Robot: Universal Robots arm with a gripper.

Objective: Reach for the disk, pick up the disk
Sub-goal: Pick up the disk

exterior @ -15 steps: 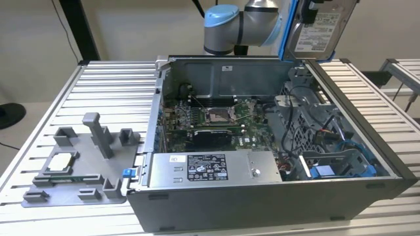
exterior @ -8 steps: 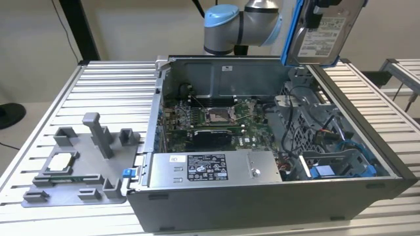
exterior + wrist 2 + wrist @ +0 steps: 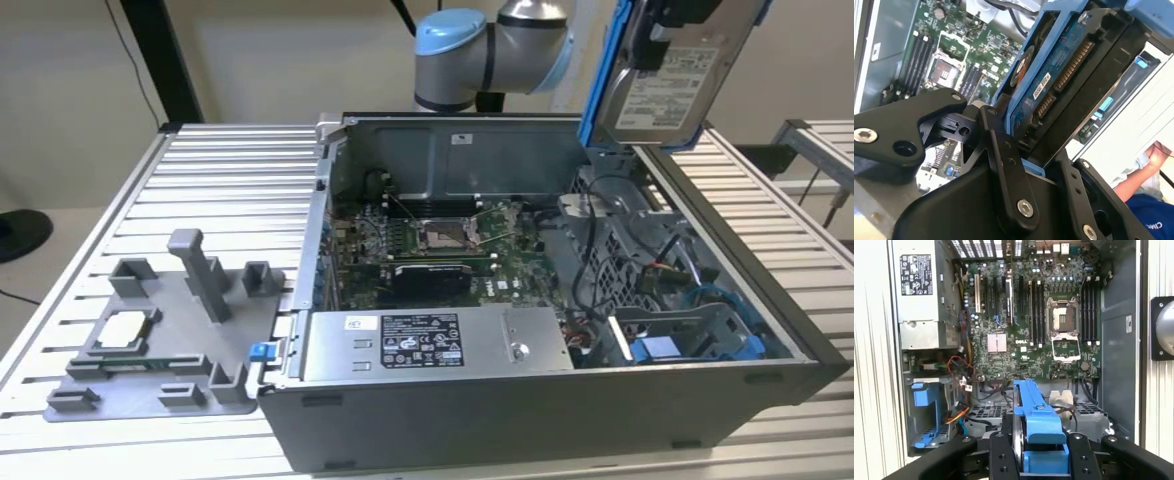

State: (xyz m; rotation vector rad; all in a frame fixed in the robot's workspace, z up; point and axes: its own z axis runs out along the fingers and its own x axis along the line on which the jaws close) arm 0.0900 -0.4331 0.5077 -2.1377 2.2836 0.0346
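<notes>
The disk, silver-grey with a white label and a blue frame, hangs tilted in the air above the far right corner of the open computer case. My gripper is shut on it near its top edge. In the second wrist view the disk shows its blue circuit board and connector, clamped between the black fingers of the gripper. In the first wrist view the disk's blue frame sticks out between the fingers of the gripper, high over the motherboard.
The case holds a motherboard, a grey power supply and a blue drive bay. A grey plastic fixture lies on the slatted table at the exterior view's left. A person's arm is beside the case.
</notes>
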